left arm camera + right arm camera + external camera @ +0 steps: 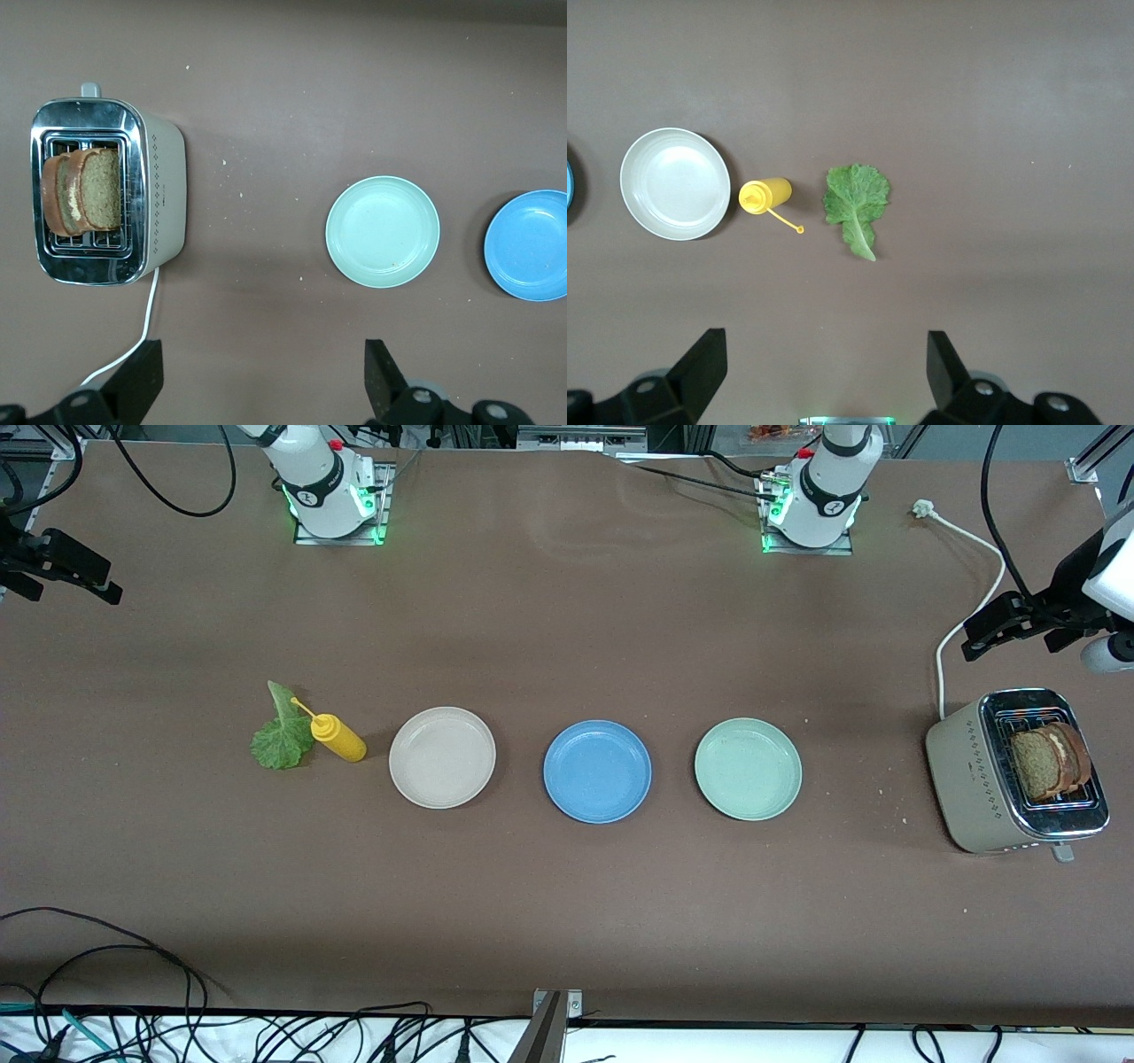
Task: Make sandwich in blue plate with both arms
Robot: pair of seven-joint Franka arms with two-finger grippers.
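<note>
Sandwich parts lie scattered, and the blue plate (597,771) sits bare between the cream plate (442,757) and the mint plate (748,769).

We see two bread slices (1051,760) standing upright in the toaster (1015,772) at the left arm's end of the table, and the lettuce leaf (282,731) flat on the table just beside the yellow squeeze bottle (337,736) at the right arm's end. Our left gripper (264,381) hovers near the toaster, jaws wide and empty; our right gripper (824,376) hangs over the table's edge at its own end, likewise spread and empty. We judge the bread light, crumbly and best pinched by its protruding top crust; the leaf is limp and thin, so we would take its thicker stem.
</note>
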